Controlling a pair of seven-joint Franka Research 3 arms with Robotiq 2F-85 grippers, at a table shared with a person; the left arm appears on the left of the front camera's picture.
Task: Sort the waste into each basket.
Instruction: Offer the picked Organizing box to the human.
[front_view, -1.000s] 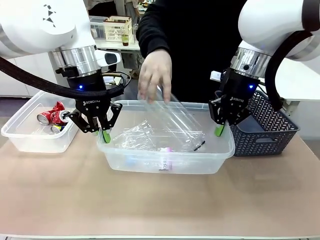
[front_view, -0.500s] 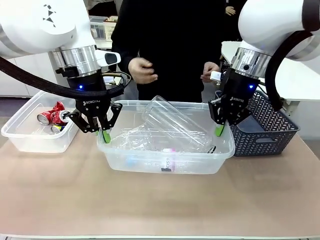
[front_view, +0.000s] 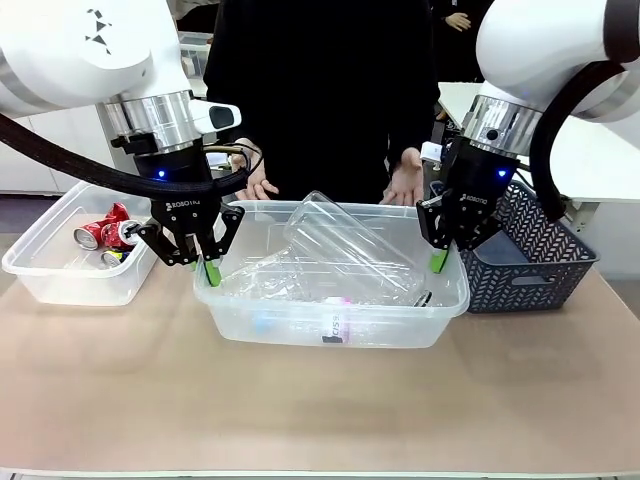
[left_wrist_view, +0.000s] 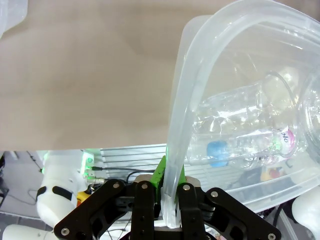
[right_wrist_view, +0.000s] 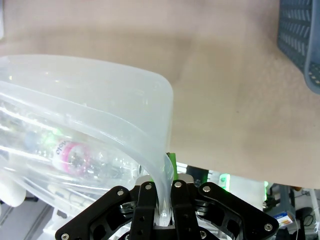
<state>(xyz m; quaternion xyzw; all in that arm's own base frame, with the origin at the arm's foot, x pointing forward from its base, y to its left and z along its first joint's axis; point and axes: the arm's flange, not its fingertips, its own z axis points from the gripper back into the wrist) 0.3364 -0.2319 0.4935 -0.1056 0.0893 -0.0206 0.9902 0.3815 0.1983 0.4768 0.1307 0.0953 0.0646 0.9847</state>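
Across the tan table (front_view: 320, 410), a large clear tub (front_view: 330, 330) sits in the middle, with a smaller clear bin (front_view: 60, 280) to its left and a dark lattice basket (front_view: 540, 265) to its right. The person's hands (front_view: 405, 188) rest at the tub's far edge. Inside the tub a large clear container (front_view: 345, 240) lies tipped on its side over crumpled plastic bottles (left_wrist_view: 240, 145); red-and-silver cans (front_view: 100, 232) lie in the left bin.

The left gripper (front_view: 208, 268) is clenched on the tub's left rim, the wall pinched between its green pads, as its wrist view shows. The right gripper (front_view: 438, 262) is clamped likewise on the right rim.

Both grips hold only a thin, flexible lip. If the arms lift or tilt unevenly, the wall could bow and slip free of one gripper, dropping that side and spilling bottles over the table. The loose clear container may also slide and shift the load.
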